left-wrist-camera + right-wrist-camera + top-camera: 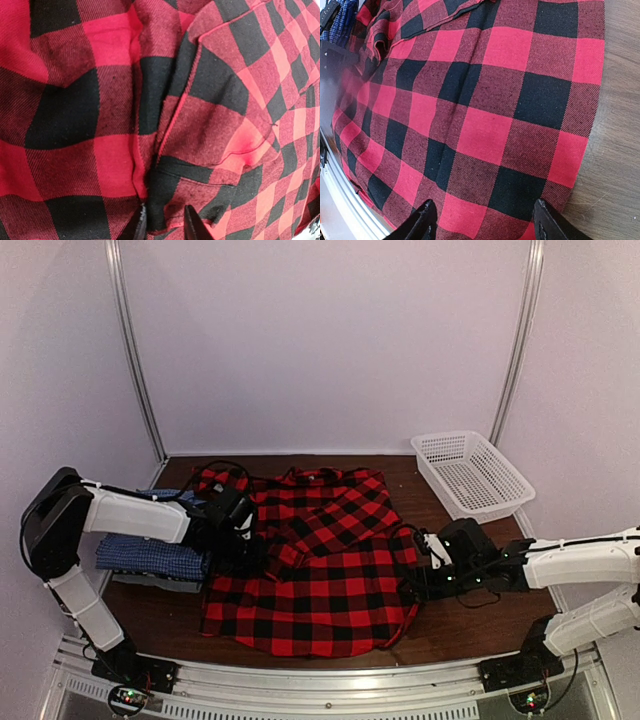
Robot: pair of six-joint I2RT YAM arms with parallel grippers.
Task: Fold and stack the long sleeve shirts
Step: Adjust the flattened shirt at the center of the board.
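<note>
Brown table (470,625), white walls (330,340): plaid shirt (320,570) centre, blue shirt (150,558) at 9 o'clock, basket (470,475) at 2. Left gripper (165,227) is closing on a plaid fold; right gripper (482,225) gapes wide over the shirt's 3 o'clock edge.

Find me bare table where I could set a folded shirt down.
Widest bare table: between the red plaid shirt and the white mesh basket. Smaller patches lie by the front rail at both near corners. Crowded on the left, where the blue checked shirt sits beside the plaid.
</note>
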